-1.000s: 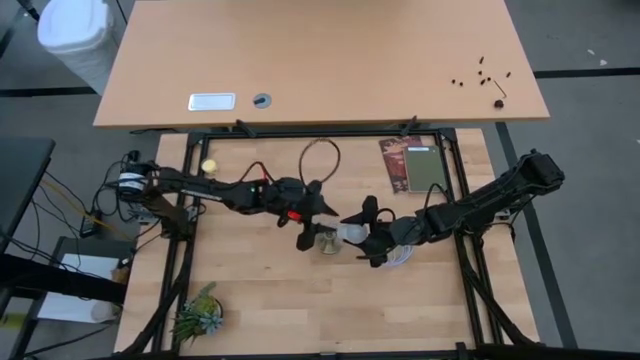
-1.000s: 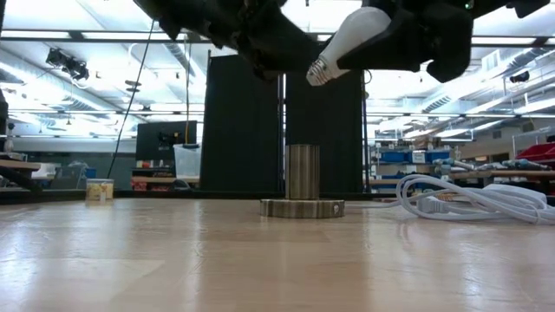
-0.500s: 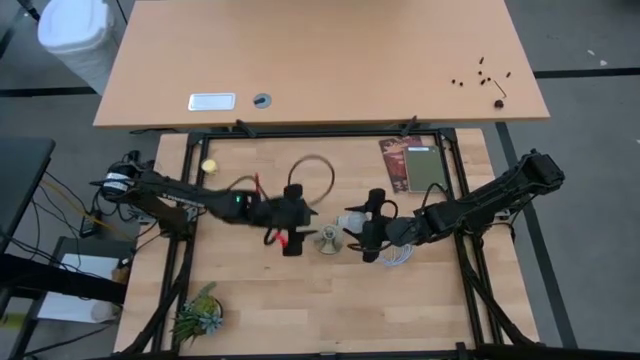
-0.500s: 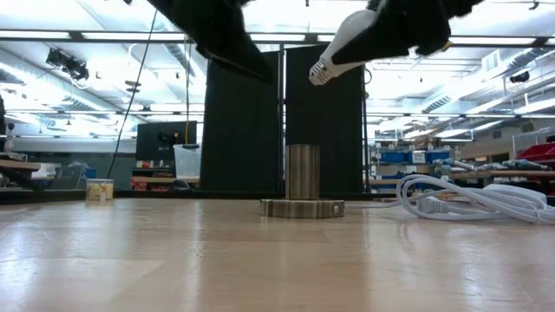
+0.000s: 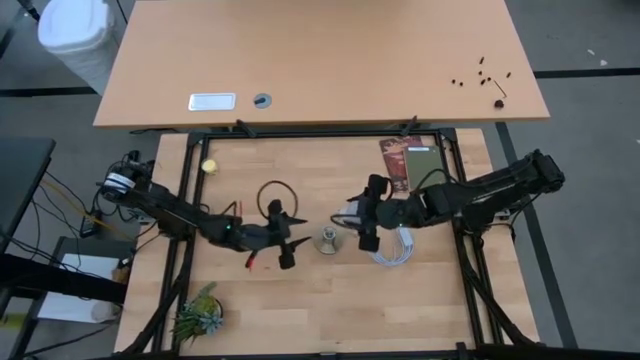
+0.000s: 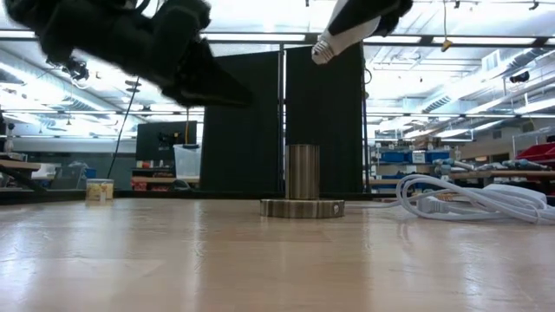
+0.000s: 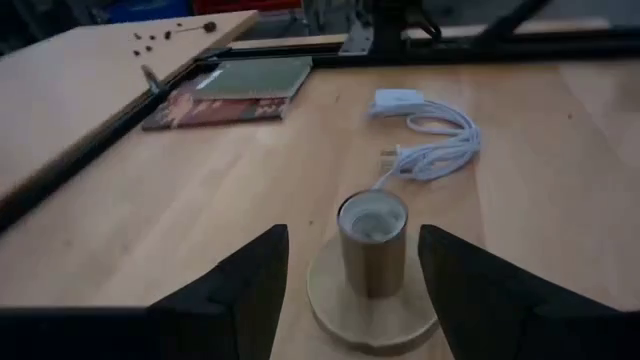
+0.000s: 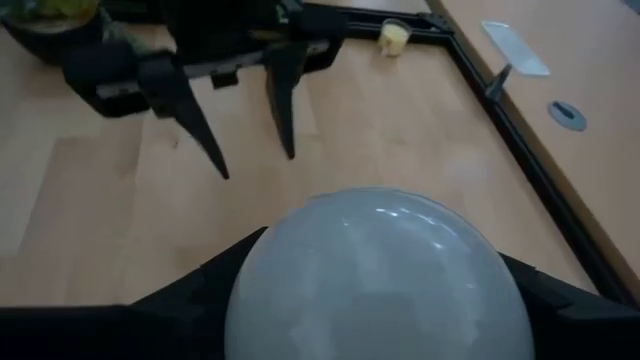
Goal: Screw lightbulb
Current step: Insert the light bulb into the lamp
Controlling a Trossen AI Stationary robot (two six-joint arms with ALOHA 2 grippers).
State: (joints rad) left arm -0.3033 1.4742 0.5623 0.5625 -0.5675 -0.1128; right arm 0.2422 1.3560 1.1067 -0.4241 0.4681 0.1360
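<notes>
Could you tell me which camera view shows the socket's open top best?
The left wrist view: it looks down into the socket between the left hand's open fingers. The low view shows only its side, the high view a small disc, the right wrist view nothing of it.

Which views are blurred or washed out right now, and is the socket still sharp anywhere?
Low view: left arm smeared and dark against bright ceiling lights; socket sharp. Right wrist view: lightbulb fills the lower middle of the frame, soft, with small glare spots. Left wrist view: socket fairly clear, own fingers blurred.
</notes>
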